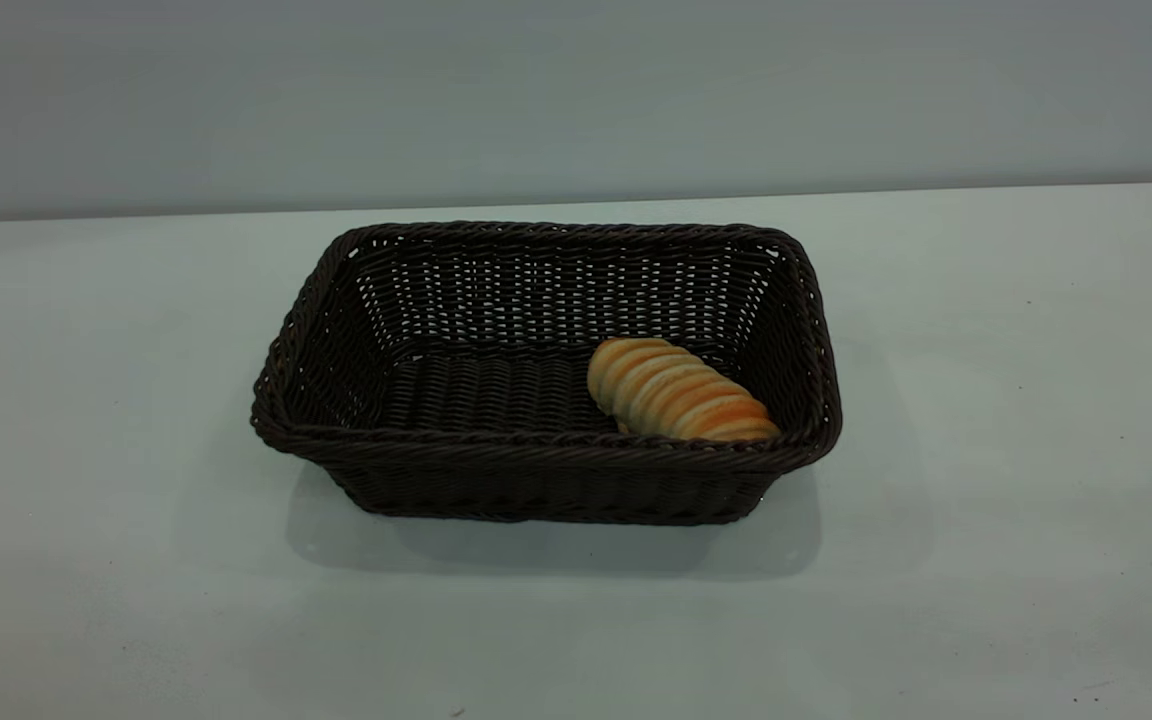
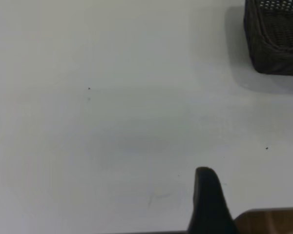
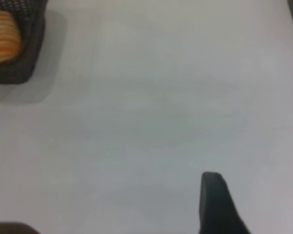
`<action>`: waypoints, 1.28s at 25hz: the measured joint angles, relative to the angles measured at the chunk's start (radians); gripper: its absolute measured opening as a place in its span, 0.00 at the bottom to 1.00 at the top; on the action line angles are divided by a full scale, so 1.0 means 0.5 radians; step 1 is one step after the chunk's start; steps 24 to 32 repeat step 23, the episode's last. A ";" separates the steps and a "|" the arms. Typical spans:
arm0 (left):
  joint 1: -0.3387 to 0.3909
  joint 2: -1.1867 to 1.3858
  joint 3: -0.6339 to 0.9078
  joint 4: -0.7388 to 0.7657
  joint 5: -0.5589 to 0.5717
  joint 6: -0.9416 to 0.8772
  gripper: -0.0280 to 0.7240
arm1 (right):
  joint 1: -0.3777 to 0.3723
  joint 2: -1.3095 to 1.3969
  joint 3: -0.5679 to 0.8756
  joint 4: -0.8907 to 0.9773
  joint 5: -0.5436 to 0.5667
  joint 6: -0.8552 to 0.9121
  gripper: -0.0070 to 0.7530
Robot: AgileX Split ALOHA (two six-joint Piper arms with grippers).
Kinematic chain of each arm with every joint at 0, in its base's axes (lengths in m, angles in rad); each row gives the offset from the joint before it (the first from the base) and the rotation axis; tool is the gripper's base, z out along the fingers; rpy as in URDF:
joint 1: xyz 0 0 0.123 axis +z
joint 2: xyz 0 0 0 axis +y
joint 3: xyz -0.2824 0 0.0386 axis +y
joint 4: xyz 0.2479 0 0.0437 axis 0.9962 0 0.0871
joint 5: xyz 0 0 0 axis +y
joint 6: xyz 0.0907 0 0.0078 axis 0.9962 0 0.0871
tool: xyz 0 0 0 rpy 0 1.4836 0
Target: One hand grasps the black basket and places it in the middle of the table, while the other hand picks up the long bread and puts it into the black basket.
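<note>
- The basket (image 1: 546, 375) sits mid-counter (image 1: 1016, 520) with the bread (image 1: 681, 392) lying in its right near corner; the task looks finished.
- Little can go wrong now, unless a returning arm clips the rim and shifts the basket.
- The exterior view shows no arm.
- Each wrist view shows one dark finger over bare counter, well apart from the basket; I cannot tell either pincer's opening, though neither visibly holds anything.

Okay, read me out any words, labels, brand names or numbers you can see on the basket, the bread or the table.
None: no text, label, brand or number shows anywhere.
The black basket shows only plain weave.
The long bread shows only pale ridges.
The table carries only tiny dark specks, not writing.
</note>
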 joint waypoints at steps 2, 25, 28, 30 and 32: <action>0.002 0.000 0.000 0.000 0.000 0.000 0.74 | -0.064 0.000 0.000 0.000 0.000 -0.002 0.51; 0.002 0.000 0.000 0.000 0.000 0.000 0.74 | -0.137 0.000 0.000 0.000 0.000 -0.002 0.51; 0.002 0.000 0.000 0.000 0.000 0.000 0.74 | -0.137 0.000 0.000 0.000 0.000 -0.002 0.51; 0.002 0.000 0.000 0.000 0.000 0.000 0.74 | -0.137 0.000 0.000 0.000 0.000 -0.002 0.51; 0.002 0.000 0.000 0.000 0.000 0.000 0.74 | -0.137 0.000 0.000 0.000 0.000 -0.002 0.51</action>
